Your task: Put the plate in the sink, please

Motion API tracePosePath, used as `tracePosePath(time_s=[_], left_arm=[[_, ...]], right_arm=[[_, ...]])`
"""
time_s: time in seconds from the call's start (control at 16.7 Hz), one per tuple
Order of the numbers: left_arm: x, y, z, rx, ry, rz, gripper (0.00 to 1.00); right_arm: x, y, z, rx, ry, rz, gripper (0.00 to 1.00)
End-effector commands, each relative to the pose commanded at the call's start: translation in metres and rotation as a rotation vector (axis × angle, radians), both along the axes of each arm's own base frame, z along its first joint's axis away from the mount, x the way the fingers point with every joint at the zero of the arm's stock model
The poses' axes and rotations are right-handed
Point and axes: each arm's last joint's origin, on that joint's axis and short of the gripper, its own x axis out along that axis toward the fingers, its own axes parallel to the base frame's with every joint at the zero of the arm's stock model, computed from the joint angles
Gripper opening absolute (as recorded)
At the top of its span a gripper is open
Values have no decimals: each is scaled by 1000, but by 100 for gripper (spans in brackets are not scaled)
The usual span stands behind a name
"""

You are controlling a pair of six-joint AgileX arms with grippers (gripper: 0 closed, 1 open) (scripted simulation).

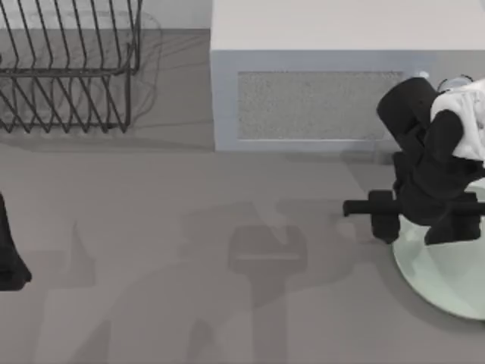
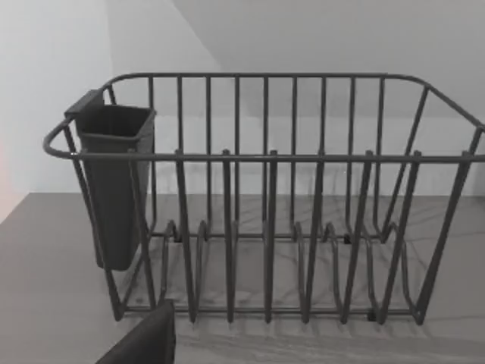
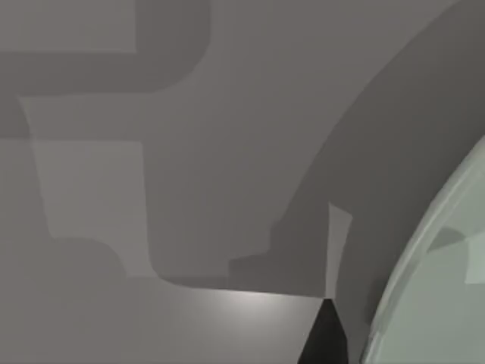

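- My right pincer point(image 1: 424, 216) hangs over the left rim of the plate, at the desk's right side in the top view; I cannot tell how wide its fingers stand, since the black wrist covers them from above.
- In the right wrist view one dark fingertip point(image 3: 324, 337) shows just beside the plate's curved edge, over bare desk.
- My left arm point(image 1: 9, 250) sits parked at the desk's left edge; how its pincer stands I cannot tell.
- One plate point(image 1: 447, 277): round, smooth, pale mint-green with a shallow rim, lying flat on the desk near the right edge, partly under my right arm and cut off by the picture's border.
- One microwave point(image 1: 333, 83): a pale box with a speckled grey door panel, at the back of the desk, behind the plate and my right arm.
- One dish rack point(image 2: 265, 205): dark wire, standing at the back left of the desk, well apart from the plate. Its upright dividers stand in a row with nothing between them.
- One dark cutlery cup point(image 2: 114, 182) hangs on the rack's end wall.
- The grey desk point(image 1: 189, 227) between rack and plate carries only shadows of the arms.
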Motion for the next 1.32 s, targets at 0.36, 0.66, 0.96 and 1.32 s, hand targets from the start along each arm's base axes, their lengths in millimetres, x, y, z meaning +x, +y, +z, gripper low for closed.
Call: tracePosePath(time_s=[0.36,0.66,0.96,1.32], left_arm=[[0,0,0,0,0,0,100],[0,0,0,0,0,0,100],[0,0,0,0,0,0,100],[0,0,0,0,0,0,100]], right_arm=[[0,0,0,0,0,0,0],[5,-1,31,29,-92,-4,0],[3,17,71,12,-67,42,0],[7,29,166,13,-85,60,0]])
